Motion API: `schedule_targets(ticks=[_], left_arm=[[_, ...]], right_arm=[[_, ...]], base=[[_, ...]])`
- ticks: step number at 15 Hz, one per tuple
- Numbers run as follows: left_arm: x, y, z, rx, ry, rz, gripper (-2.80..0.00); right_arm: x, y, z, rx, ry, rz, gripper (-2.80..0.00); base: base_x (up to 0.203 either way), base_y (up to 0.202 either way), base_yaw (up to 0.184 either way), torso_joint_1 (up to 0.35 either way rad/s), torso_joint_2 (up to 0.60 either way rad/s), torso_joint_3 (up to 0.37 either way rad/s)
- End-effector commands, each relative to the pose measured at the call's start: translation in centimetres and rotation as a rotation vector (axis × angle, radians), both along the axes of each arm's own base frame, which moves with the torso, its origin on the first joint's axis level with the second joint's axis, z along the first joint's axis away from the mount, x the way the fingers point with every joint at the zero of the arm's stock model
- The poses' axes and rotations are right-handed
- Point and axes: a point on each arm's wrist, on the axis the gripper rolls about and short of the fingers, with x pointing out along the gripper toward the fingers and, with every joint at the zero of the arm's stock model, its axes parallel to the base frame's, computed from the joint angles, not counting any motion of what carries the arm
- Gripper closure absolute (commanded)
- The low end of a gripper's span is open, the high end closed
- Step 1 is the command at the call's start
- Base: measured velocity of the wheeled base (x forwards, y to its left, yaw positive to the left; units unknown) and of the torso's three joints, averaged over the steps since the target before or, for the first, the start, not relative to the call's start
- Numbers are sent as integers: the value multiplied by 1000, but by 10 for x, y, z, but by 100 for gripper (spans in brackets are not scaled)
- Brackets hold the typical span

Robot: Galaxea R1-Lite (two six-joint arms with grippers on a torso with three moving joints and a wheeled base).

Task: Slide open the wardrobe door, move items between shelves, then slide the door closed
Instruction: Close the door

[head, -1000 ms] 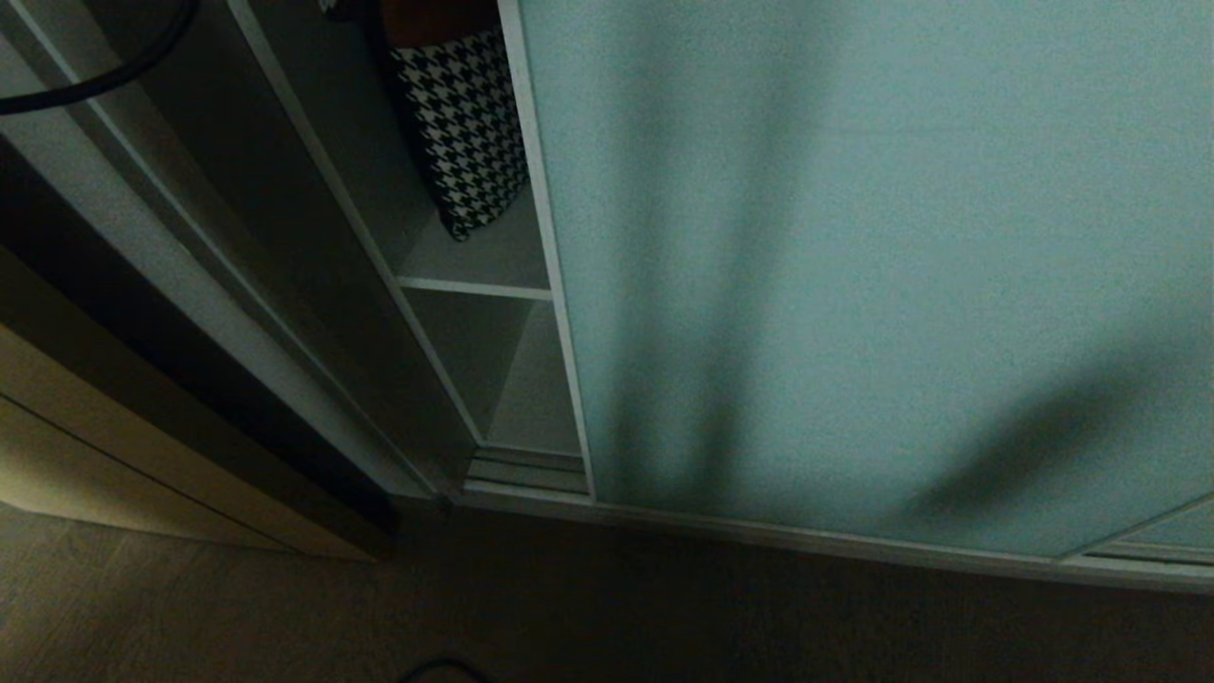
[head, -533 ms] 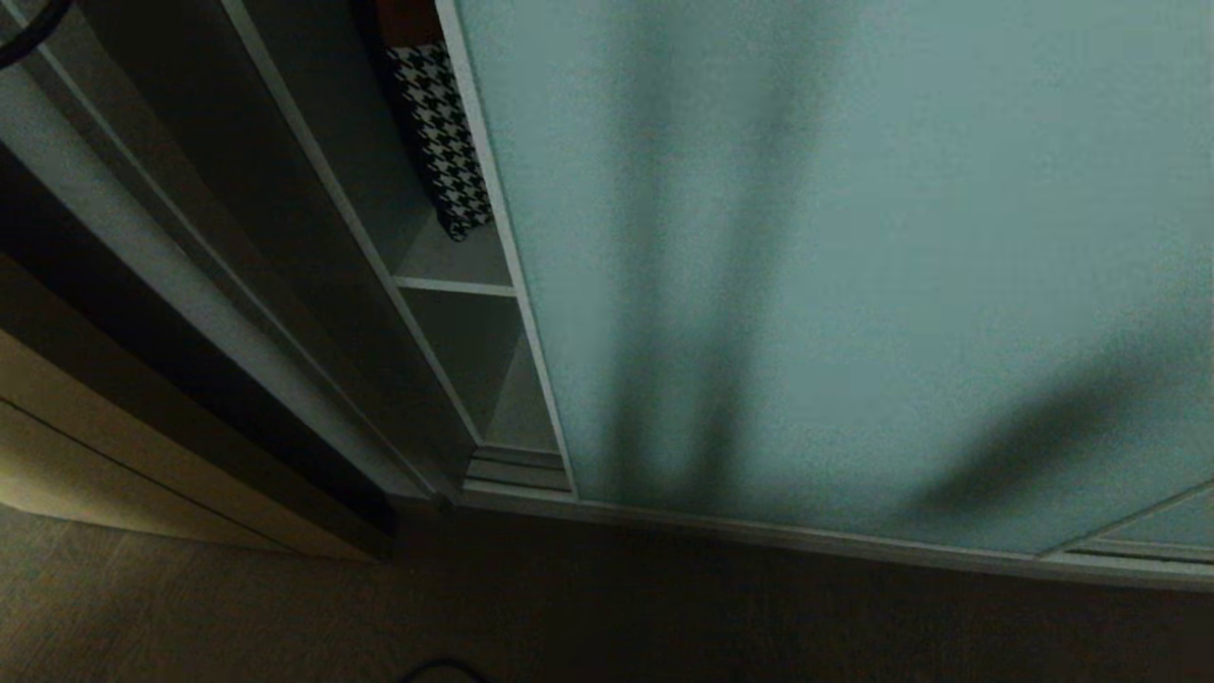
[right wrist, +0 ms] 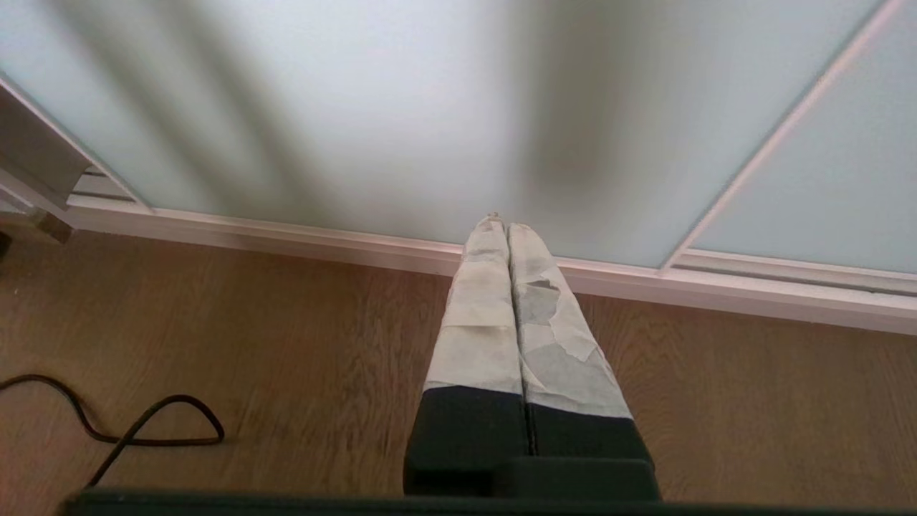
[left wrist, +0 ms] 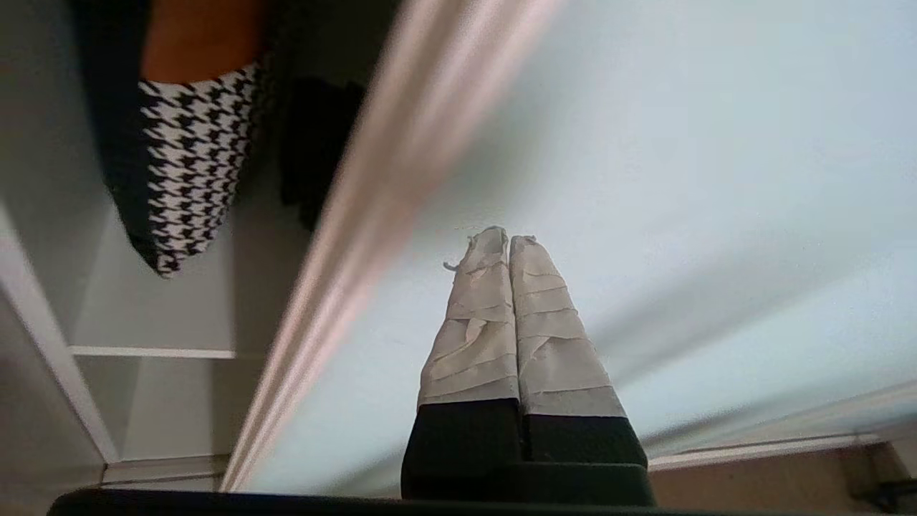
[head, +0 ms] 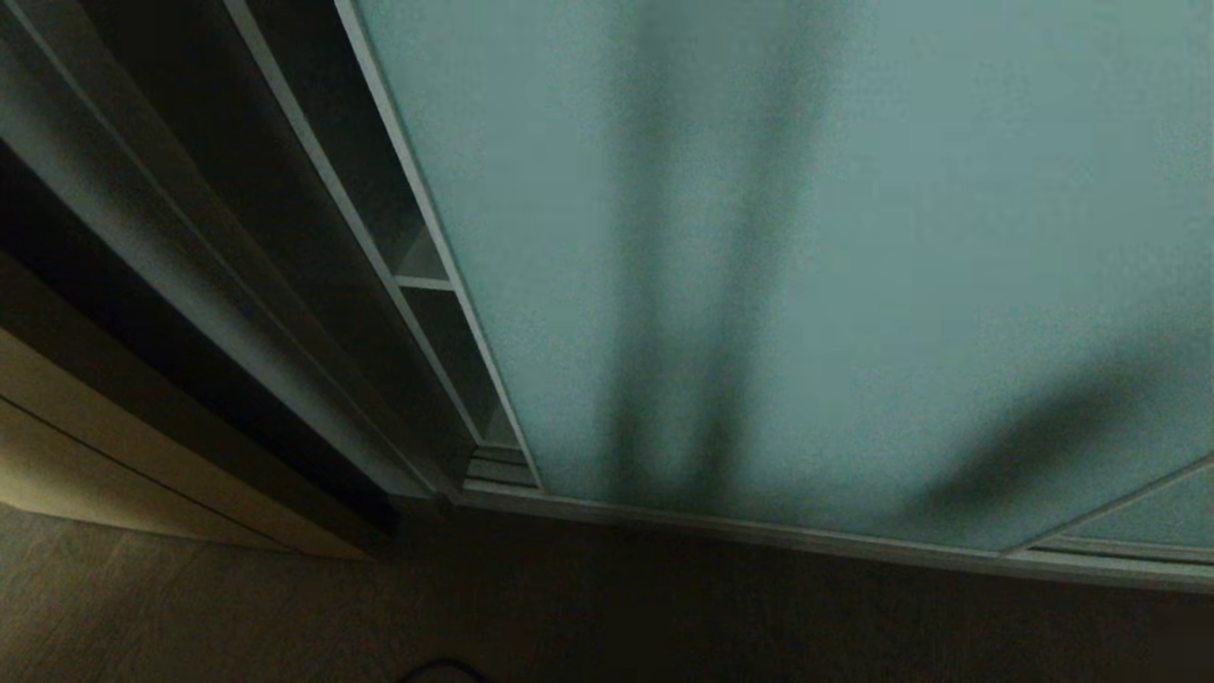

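The sliding wardrobe door (head: 806, 266), a frosted pale teal panel in a slim silver-grey frame, fills most of the head view and leaves only a narrow gap at its left edge, where the wardrobe's side wall (head: 313, 237) stands. In that gap a thin front edge of one shelf (head: 422, 283) shows, with a dark compartment below it reaching down to the bottom track (head: 498, 470). The left gripper (left wrist: 509, 240) has its taped fingers pressed together with nothing between them, and its tips sit against or very close to the door's frosted face, just beside the door's blurred metal edge (left wrist: 387, 193); real contact cannot be told. Past that edge the left wrist view looks into the wardrobe, where a black-and-white houndstooth bag (left wrist: 190, 165) stands on a pale shelf (left wrist: 154, 315), with something dark (left wrist: 315, 143) beside it deeper in. The right gripper (right wrist: 507, 226) is parked low, its taped fingers together too and empty, pointing at the door's bottom rail (right wrist: 358, 240) above the wooden floor (right wrist: 286, 344), on which a black cable (right wrist: 143, 423) lies looped.
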Motion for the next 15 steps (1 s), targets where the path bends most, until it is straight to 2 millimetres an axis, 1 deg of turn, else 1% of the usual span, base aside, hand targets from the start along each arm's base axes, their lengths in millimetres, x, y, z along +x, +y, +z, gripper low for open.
schedule_targets(ticks=[1, 4, 7, 8, 10, 13, 15], left_arm=[[-22, 14, 6, -21, -33, 4, 0], [-24, 28, 2, -8, -24, 91, 0], [-9, 38, -18, 30, 32, 195, 0], [-9, 40, -17, 23, 23, 208, 0], [-15, 46, -15, 12, 5, 236, 0], [-24, 49, -12, -1, -11, 235, 0], [-39, 55, -9, 0, -36, 251, 0]], right_arm=[[0, 0, 0, 0, -1, 0, 0], [0, 0, 0, 0, -1, 0, 0], [0, 0, 0, 0, -1, 0, 0], [0, 0, 0, 0, -1, 0, 0], [0, 0, 0, 0, -1, 0, 0], [0, 0, 0, 0, -1, 0, 0], [0, 0, 0, 0, -1, 1, 0]], base=[[0, 0, 0, 0, 0, 0], [0, 0, 0, 0, 0, 0], [0, 0, 0, 0, 0, 0], [0, 0, 0, 0, 0, 0], [0, 0, 0, 0, 0, 0], [0, 0, 0, 0, 0, 0], [0, 0, 0, 0, 0, 0]])
